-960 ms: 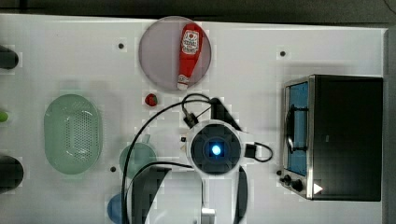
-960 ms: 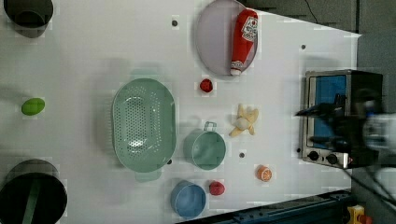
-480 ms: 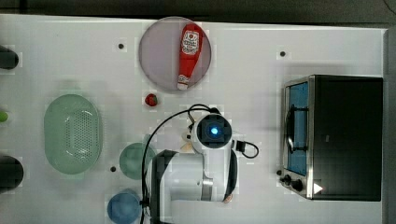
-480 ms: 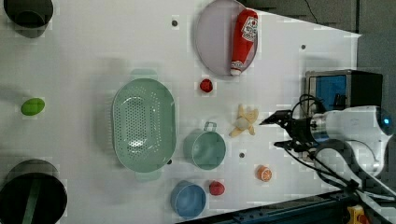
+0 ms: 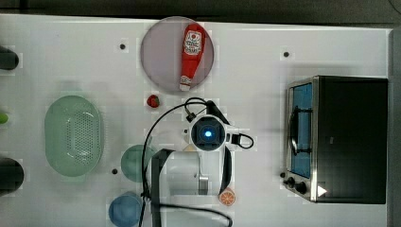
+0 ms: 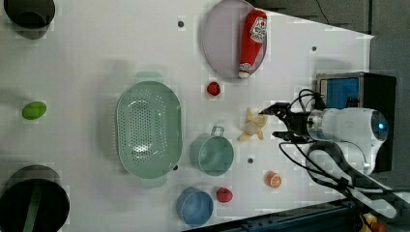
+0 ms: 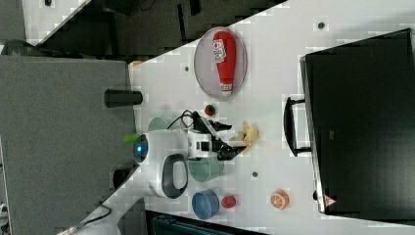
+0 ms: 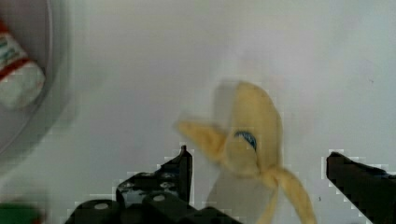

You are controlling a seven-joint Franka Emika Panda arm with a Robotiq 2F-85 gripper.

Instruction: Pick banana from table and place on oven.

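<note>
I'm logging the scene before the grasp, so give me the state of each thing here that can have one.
gripper: fingers open, beside the banana, holding nothing.
banana: peeled, lying on the table, not gripped.
oven: door shut, nothing on its top.
ketchup bottle: lying on its side on the round plate.
colander: upright, empty.
green cup: upright, mouth up.
blue bowl: upright.

The white arm (image 5: pixel 196 163) hangs over the middle of the tabletop (image 5: pixel 331 52). A ketchup bottle (image 5: pixel 191 56) lies on a round plate (image 5: pixel 156 52); the oven (image 5: pixel 352 139) stands at the top view's right.
</note>
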